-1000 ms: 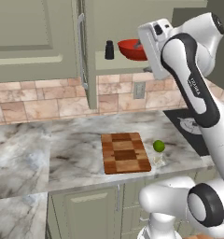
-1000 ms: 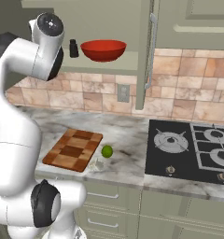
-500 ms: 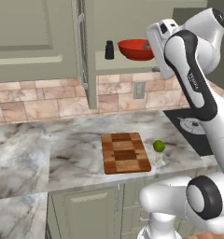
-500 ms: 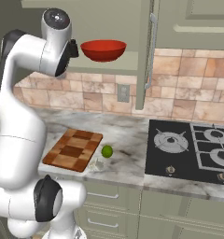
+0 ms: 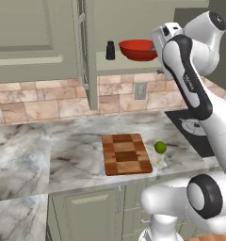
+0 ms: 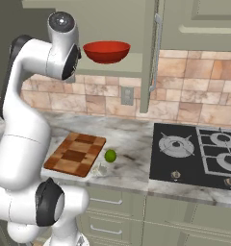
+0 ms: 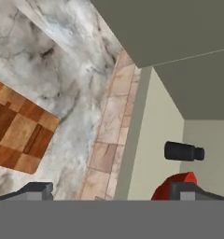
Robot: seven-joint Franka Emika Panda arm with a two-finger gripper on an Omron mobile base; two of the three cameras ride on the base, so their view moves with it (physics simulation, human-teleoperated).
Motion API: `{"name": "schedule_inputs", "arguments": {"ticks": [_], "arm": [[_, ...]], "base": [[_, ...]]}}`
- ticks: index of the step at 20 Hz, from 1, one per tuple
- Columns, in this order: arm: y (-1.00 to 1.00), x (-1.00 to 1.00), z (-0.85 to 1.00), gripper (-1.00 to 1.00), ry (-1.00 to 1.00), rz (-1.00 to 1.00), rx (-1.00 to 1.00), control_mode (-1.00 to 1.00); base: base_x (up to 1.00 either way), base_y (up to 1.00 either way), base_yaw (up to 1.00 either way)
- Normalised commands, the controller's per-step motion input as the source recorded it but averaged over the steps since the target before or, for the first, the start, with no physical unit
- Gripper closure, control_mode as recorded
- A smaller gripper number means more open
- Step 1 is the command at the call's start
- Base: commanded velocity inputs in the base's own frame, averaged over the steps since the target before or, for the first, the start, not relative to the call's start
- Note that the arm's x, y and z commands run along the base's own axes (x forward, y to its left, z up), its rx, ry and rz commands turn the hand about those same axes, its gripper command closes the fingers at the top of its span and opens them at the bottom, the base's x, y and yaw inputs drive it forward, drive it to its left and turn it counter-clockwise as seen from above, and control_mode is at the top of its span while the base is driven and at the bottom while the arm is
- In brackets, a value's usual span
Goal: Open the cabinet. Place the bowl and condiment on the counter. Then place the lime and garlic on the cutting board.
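Observation:
The cabinet stands open, its door (image 5: 90,52) swung out edge-on. On its shelf (image 5: 124,64) sit the red bowl (image 5: 138,49) and, left of it, the black condiment (image 5: 110,50). My white hand (image 5: 163,36) hangs at shelf height by the bowl's right rim. In the hand view my gripper (image 7: 114,190) is open, and the bowl (image 7: 175,186) lies just inside one fingertip with the condiment (image 7: 184,151) beyond it. Down on the counter (image 5: 63,141) lies the cutting board (image 5: 126,154), bare. The lime (image 5: 160,147) and the garlic (image 5: 160,163) rest beside its right edge.
A black gas hob (image 6: 199,153) fills the counter to the right of the lime. A wall socket (image 5: 141,90) sits in the tiled backsplash. The second open cabinet door (image 6: 152,53) hangs above the hob's left edge. Green base cabinets (image 6: 136,216) run below.
The arm has straightened upward and its hand has shifted slightly right, staying by the bowl's rim. The jaws stayed open; nothing on the shelf or counter moved.

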Motion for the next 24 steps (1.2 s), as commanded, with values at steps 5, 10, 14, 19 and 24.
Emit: {"name": "schedule_inputs", "arguments": {"ticks": [5,10,14,19,24], "arm": [[-0.23,0.26,-0.01,-1.0,0.03,-0.08,-0.02,-1.0],[-0.17,0.26,0.0,-1.0,0.05,-0.05,-0.02,-1.0],[-0.08,0.34,0.0,-1.0,0.02,-0.01,0.0,-1.0],[-0.07,0.31,-0.02,-1.0,0.0,0.0,0.0,-1.0],[-0.09,0.31,-0.08,-1.0,0.0,0.0,0.0,-1.0]], "base": [[0.0,0.0,0.0],[0.0,0.0,0.0],[0.0,0.0,0.0],[0.0,0.0,0.0],[0.0,0.0,0.0]]}}
